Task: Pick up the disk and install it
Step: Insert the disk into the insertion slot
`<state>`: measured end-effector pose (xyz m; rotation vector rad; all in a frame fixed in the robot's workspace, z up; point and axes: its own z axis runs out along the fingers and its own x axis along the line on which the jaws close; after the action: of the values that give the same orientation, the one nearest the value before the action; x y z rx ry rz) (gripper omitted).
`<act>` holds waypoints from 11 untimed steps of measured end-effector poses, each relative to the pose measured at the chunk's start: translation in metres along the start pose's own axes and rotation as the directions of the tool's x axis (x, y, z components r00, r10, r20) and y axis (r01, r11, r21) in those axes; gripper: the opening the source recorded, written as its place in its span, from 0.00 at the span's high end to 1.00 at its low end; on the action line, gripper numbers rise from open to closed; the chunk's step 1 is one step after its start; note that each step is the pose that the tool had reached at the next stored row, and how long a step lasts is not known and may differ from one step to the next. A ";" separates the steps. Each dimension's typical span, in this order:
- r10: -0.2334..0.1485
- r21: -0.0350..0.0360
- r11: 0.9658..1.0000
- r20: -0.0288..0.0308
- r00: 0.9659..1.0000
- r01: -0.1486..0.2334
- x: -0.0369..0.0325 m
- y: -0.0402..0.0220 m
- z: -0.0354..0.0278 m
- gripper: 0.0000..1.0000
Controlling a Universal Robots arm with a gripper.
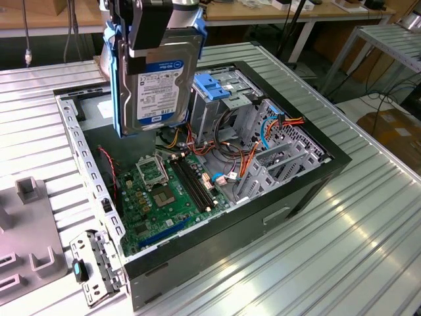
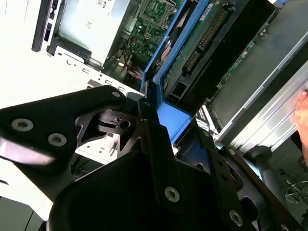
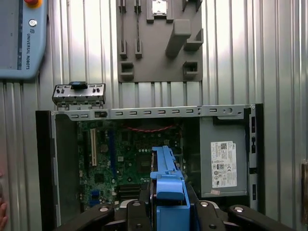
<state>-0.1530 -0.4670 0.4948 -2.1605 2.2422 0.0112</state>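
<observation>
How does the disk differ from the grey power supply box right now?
The disk hangs upright above the open case, clamped in the tool; the power supply box sits inside a corner of the case. The disk carries a blue-and-white label and blue carrier edges; the power supply box has a white sticker and no blue. Both are grey metal rectangles.
</observation>
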 end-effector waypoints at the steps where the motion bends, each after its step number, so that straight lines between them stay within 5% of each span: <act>1: 0.000 0.000 1.000 -0.001 1.000 0.000 0.0005 -0.0006 0.0001 0.63; 11: 0.000 0.000 1.000 -0.010 1.000 0.000 0.0022 -0.0181 0.0020 0.63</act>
<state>-0.1350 -0.4698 0.4931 -2.1655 2.2472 0.0002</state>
